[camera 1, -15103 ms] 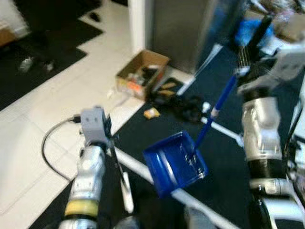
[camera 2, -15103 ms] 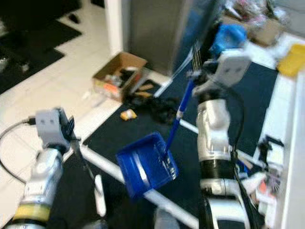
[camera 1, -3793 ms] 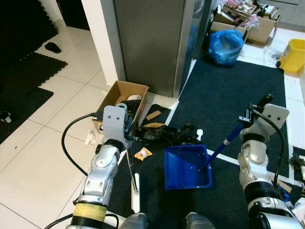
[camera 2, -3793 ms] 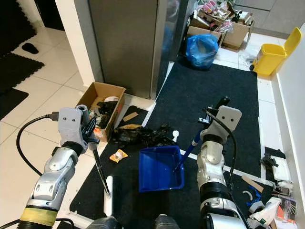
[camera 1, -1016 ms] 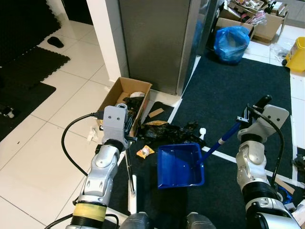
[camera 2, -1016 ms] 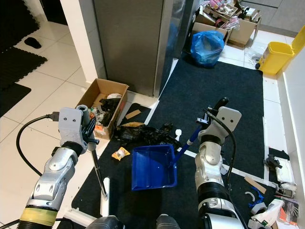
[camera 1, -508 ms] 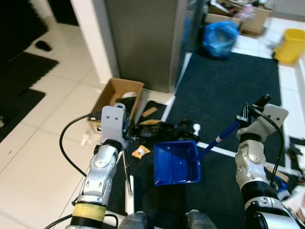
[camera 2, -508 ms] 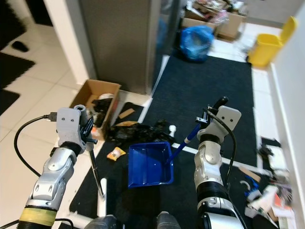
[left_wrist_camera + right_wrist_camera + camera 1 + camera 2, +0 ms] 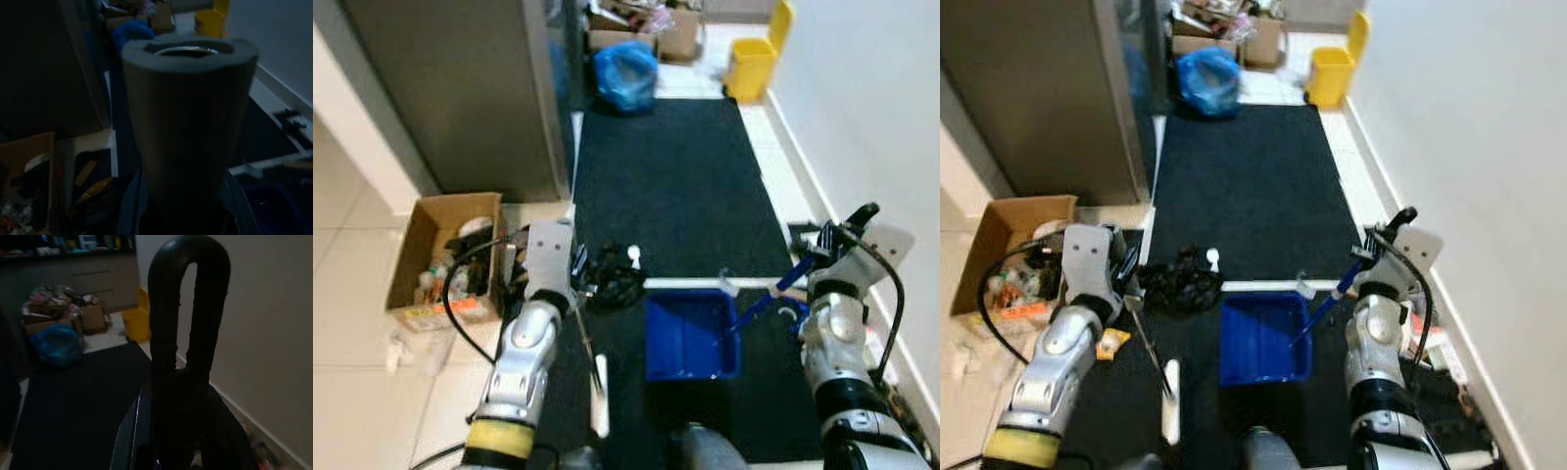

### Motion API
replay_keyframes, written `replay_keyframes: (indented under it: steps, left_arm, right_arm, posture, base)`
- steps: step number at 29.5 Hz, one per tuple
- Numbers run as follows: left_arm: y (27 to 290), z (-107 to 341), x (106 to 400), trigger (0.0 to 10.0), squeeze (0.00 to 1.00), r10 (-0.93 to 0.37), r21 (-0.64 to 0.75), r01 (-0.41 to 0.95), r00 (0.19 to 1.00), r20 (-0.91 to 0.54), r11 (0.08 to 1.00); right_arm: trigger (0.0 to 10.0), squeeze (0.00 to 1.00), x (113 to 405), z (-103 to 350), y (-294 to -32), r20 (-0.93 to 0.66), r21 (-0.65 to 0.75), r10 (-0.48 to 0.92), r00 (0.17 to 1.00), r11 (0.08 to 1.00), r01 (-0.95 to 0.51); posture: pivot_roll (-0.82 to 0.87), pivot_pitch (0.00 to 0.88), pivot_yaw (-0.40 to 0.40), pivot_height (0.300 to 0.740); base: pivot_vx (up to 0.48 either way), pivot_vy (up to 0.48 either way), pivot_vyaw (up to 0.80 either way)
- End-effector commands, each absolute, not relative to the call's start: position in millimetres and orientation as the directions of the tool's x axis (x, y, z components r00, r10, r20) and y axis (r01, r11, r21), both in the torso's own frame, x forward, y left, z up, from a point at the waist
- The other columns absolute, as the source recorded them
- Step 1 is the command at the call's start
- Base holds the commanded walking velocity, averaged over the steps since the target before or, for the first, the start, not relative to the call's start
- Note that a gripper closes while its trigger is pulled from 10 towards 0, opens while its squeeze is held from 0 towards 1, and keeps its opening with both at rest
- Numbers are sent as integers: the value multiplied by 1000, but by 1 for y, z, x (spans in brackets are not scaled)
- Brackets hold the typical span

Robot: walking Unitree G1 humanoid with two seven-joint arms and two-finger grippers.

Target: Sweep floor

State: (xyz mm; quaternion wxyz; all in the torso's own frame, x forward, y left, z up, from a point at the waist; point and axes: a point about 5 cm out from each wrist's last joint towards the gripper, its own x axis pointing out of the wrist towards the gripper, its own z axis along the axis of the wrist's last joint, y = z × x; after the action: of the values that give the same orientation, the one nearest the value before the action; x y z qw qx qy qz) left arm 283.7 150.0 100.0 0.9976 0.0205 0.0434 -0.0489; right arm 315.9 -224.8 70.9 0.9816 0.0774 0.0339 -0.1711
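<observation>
A blue dustpan (image 9: 690,333) rests on the dark mat (image 9: 666,186) in front of me. Its blue handle (image 9: 766,294) slants up to my right gripper (image 9: 820,243), which is shut on it; the handle's black loop end (image 9: 188,298) stands close in the right wrist view. My left gripper (image 9: 576,284) is shut on a thin broom stick (image 9: 585,338) that runs down to a white head (image 9: 599,392). The stick's grey foam top (image 9: 188,112) looms in the left wrist view. A pile of black rubbish (image 9: 612,282) lies just beyond the dustpan, left of it. An orange wrapper (image 9: 1111,341) lies by my left arm.
An open cardboard box (image 9: 445,255) of junk sits at the left beside a grey cabinet (image 9: 440,88). A blue bag (image 9: 625,67) and a yellow bin (image 9: 756,54) stand at the mat's far end. A white wall (image 9: 871,117) runs along the right, with clutter at its foot.
The whole picture has swung to the right, so the camera has turned and the white wall has come into view. Both grippers keep the same hold on the broom and dustpan.
</observation>
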Motion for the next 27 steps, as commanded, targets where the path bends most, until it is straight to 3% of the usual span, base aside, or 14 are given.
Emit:
replay_keyframes:
  steps: [1,7,27]
  left_arm:
    - [147,102,284,10000,0,-103,42,107,992,-77,993]
    - [147,102,283,10000,0,-101,45,105,992,-81,993]
    - [150,105,286,10000,0,-80,67,84,995,-59,994]
  right_arm:
    - [10000,0,318,76,-228,-70,145,-337,939,928,344]
    - [10000,0,317,76,-228,-70,141,-336,939,929,343]
    - [10000,0,321,83,-221,-29,131,-300,953,944,301]
  posture:
    - [106,71,-5,740]
    - [106,71,-5,740]
    - [109,65,-6,740]
  base:
    - [0,0,-800]
    - [0,0,-719]
    - [45,0,0]
